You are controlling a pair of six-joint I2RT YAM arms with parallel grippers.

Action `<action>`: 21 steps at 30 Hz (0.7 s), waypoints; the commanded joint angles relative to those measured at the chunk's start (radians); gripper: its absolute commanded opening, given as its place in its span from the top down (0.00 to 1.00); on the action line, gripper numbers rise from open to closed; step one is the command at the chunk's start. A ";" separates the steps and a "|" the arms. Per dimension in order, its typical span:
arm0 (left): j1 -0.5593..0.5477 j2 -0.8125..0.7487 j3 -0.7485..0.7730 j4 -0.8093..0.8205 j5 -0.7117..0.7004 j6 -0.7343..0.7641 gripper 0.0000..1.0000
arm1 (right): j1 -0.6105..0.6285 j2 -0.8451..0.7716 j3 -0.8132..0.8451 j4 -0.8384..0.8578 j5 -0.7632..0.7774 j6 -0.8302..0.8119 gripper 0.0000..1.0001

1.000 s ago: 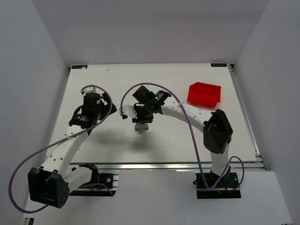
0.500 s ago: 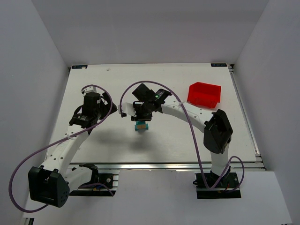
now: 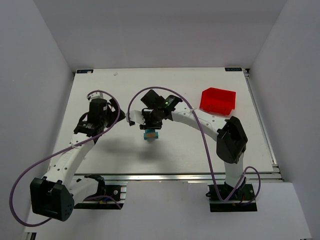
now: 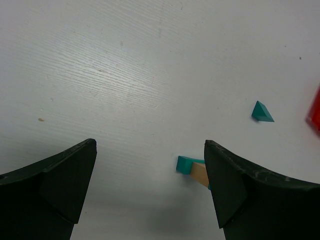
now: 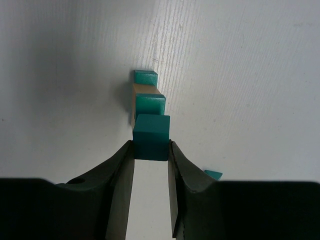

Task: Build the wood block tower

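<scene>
The right arm (image 3: 195,120) is sitting a shade further toward the left and far side of the white tabletop (image 3: 190,150) than a second ago, and over the last half second it is barely drifting at all. The left arm (image 3: 75,145) is not moving. I am reading that as the approach ending and the fine alignment beginning.

The right jaws are clenching a teal-green painted wooden cube (image 5: 151,137) by two opposite faces. They are holding it over the wood block tower (image 5: 151,103), which is standing near the middle of the tabletop. The tower is showing teal-green blocks with one tan bare-wood block (image 5: 145,89) sandwiched between them. From the wrist view the cube is looking offset from the tower's top block, and I cannot tell whether it is touching it yet.

The left jaws are standing fully released and empty, off to the left of the tower.

A loose teal-green wooden wedge (image 4: 261,112) is lying apart from the tower, and the red plastic bin (image 3: 217,100) is sitting well away at the far right.
</scene>
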 commanded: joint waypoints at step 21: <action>0.006 0.017 -0.014 0.017 0.004 0.003 0.02 | 0.001 0.007 0.012 -0.027 -0.017 -0.016 0.70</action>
